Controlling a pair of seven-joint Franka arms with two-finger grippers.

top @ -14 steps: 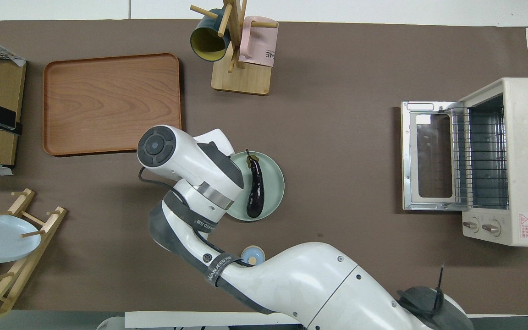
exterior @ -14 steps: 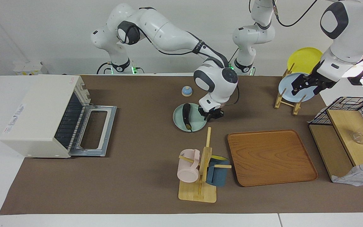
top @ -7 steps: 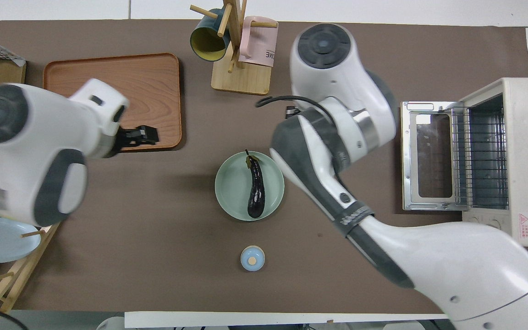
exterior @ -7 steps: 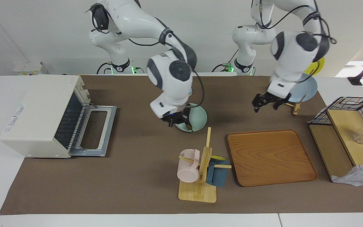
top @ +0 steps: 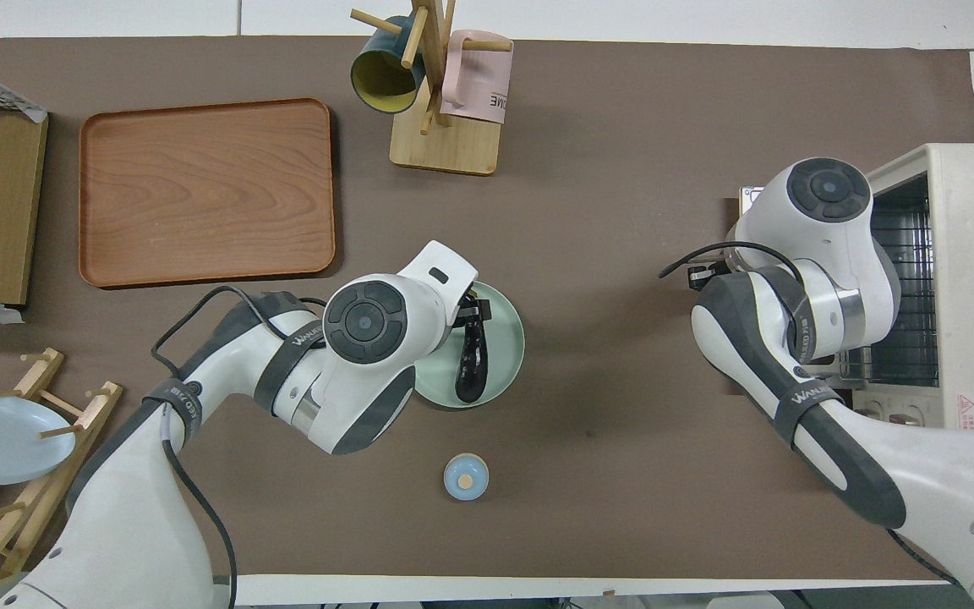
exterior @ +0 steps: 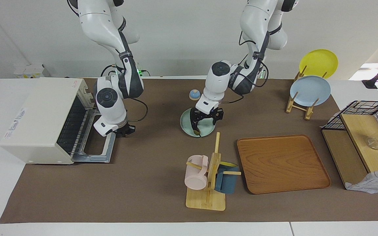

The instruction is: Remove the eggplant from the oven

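Note:
The dark purple eggplant [top: 470, 370] lies on a pale green plate [top: 507, 362] in the middle of the table, outside the oven; in the facing view only its stem end [exterior: 196, 132] shows under the hand. My left gripper [exterior: 206, 118] hangs open just over the eggplant and plate, its fingers spread to either side of it. The cream-white oven [exterior: 43, 114] stands at the right arm's end, its door [exterior: 101, 154] folded down flat and its rack [top: 910, 279] bare. My right gripper [exterior: 125, 130] is low over the open door's edge.
A small blue bell [exterior: 194, 94] sits nearer the robots than the plate. A mug rack [exterior: 208, 178] and a wooden tray [exterior: 282, 164] lie farther out. A plate rack [exterior: 308, 90] and a shelf with a wire basket [exterior: 363, 137] stand at the left arm's end.
The right arm swung from the green plate to the oven door. The left arm came from the plate rack to over the eggplant on the plate. The eggplant has not moved.

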